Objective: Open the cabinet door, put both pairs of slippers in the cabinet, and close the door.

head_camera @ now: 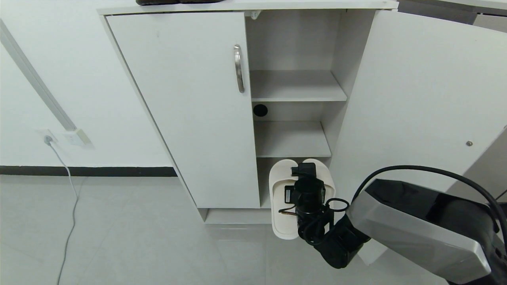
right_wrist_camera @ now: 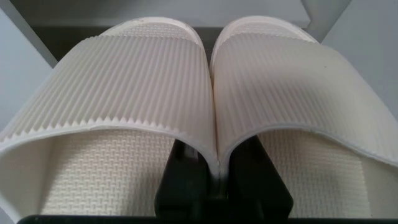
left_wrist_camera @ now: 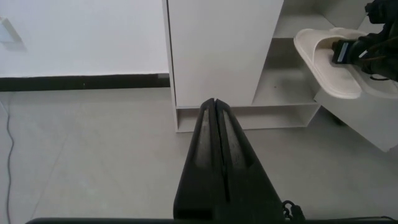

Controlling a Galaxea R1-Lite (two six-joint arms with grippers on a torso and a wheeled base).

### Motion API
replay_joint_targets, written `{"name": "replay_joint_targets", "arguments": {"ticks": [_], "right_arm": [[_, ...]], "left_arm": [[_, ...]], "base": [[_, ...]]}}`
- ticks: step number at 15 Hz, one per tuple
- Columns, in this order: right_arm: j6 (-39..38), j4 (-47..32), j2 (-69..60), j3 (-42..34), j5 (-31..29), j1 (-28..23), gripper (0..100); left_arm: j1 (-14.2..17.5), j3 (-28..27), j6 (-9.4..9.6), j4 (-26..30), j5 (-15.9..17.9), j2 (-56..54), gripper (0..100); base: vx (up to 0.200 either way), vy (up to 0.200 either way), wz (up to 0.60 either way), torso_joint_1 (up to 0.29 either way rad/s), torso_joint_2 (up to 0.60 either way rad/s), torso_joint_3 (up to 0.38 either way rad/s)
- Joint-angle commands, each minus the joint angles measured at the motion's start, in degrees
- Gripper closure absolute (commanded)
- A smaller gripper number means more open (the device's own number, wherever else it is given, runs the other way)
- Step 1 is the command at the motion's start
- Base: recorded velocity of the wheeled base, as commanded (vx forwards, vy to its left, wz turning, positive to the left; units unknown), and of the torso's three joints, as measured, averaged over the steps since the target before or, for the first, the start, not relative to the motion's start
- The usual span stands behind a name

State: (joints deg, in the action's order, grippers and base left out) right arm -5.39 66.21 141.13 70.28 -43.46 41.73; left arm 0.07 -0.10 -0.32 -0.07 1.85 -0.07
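- Right tool (head_camera: 304, 174): clamped on the pair of cream slippers (head_camera: 280, 194). In the right wrist view its fingers (right_wrist_camera: 186, 183) pinch the two inner strap edges together.
- Slippers: held side by side and touching, off the floor. The toes point to 12 o'clock into the mouth of the bottom compartment (head_camera: 262, 174), and the heels project past the cabinet (head_camera: 352, 47) front edge.
- Right door (head_camera: 420, 87): swung open, at 3 o'clock of the tool, its edge near the arm.
- Left door (head_camera: 186, 99): closed, at 9 o'clock, with its edge just beside the left slipper and the handle (head_camera: 238, 68) above.
- Shelves (head_camera: 295, 85): two, at 12 o'clock, both bare.
- Left tool (left_wrist_camera: 214, 111): fingers together, over the floor (head_camera: 138, 237), well apart from the cabinet.
- Cable (head_camera: 73, 209): on the floor far out at 9 o'clock.
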Motion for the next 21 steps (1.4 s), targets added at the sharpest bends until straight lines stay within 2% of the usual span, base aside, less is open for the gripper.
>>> {"name": "replay_joint_targets", "arguments": {"ticks": [1, 7, 21], "right_arm": [[0.03, 0.15, 0.46, -0.05, 0.04, -0.07, 100], [0.11, 0.33, -0.15, 0.03, -0.05, 0.11, 100], [1.61, 1.56, 0.02, -0.14, 0.13, 0.2, 100]], "left_arm": [[0.01, 0.01, -0.03, -0.01, -0.01, 0.07, 100], [0.01, 0.01, -0.03, -0.01, 0.08, 0.07, 100], [0.01, 0.01, -0.03, -0.01, 0.08, 0.07, 100]], "base": [[0.0, 0.0, 0.0, 0.0, 0.0, 0.0], [0.0, 0.0, 0.0, 0.0, 0.0, 0.0], [0.2, 0.0, 0.0, 0.004, 0.0, 0.001]]}}
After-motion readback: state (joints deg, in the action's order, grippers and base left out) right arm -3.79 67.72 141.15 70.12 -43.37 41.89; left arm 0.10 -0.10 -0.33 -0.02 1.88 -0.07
